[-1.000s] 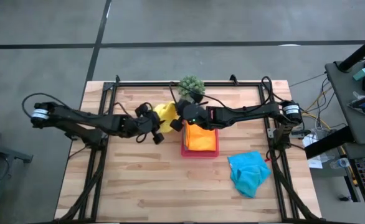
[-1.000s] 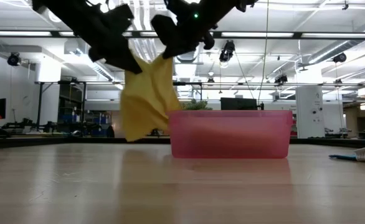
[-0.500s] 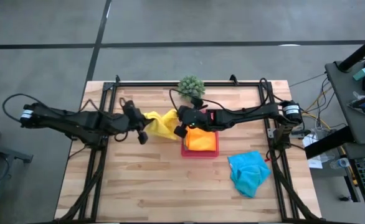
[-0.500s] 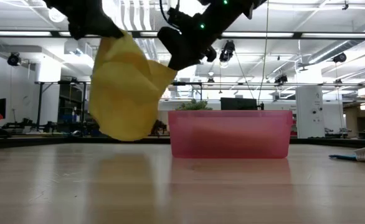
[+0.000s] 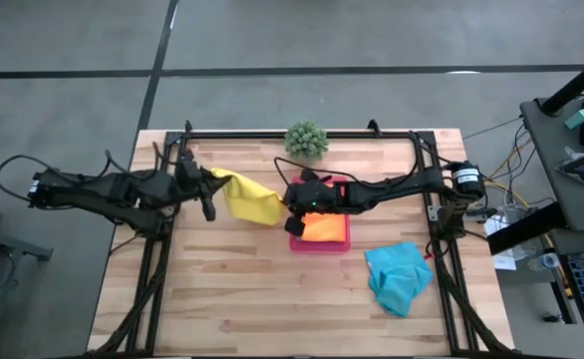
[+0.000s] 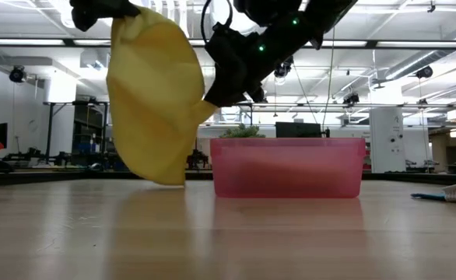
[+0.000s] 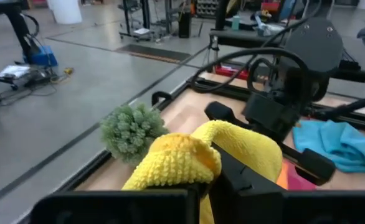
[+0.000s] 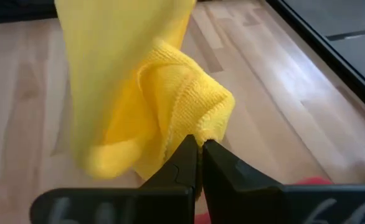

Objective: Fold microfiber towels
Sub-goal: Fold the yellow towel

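Item: soft yellow microfiber towel (image 5: 250, 198), hanging clear above the wooden desk (image 5: 222, 299), each upper corner being pinched by a claw clamped shut on it, left claw (image 5: 208, 185) and right claw (image 5: 290, 202), seemingly so the cloth is spreading flat for folding. Beside the right claw, a folded orange towel (image 5: 322, 227) is lying in the rigid pink rectangular tray (image 5: 320, 244); a crumpled turquoise towel (image 5: 398, 275) is waiting farther off.

A wooden table (image 5: 222, 289) holds a pink tray (image 5: 297, 240) near the middle, a small green plant (image 5: 306, 139) at the back edge, and a blue towel (image 5: 398, 276) lying crumpled near the right side.
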Available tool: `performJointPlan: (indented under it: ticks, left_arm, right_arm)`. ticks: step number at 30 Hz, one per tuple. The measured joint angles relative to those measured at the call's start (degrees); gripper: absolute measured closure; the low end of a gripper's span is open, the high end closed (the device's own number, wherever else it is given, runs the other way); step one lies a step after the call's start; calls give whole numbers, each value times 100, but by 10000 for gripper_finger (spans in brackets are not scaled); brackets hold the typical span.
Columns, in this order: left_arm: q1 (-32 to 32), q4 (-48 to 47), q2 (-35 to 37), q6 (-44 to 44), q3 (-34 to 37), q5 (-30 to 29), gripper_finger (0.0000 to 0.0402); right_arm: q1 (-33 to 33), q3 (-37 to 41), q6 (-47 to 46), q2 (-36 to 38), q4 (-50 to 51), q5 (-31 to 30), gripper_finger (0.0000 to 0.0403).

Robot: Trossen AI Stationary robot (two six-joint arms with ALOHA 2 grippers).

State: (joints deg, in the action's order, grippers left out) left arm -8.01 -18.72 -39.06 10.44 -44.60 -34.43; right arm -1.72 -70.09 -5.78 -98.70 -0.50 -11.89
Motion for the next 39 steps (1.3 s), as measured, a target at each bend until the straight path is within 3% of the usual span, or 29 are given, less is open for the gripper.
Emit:
performJointPlan:
  ticks: [9, 14, 19, 25, 29, 39]
  left_arm:
    - [0, -69, 47, -42, 0, -266, 402]
    - [0, -166, -18, -9, 14, -390, 402]
    - [0, -162, -80, 419, 306, -394, 402]
    - [4, 125, -49, 1381, 867, -745, 402]
    - [4, 598, -54, 1871, 1228, -921, 402]
    - [2, 2319, -186, 1942, 1710, -860, 402]
  right_arm:
    - [7, 2, 348, 0, 18, 153, 372]
    - [-17, -135, 736, 32, 36, 49, 318]
    - [-17, -460, 1420, 98, 15, -741, 256]
    - [23, -767, 1752, 98, -1, -535, 201]
    - [106, -744, 2256, 96, -252, 157, 191]
    - [385, -485, 4132, -106, -1348, -600, 204]
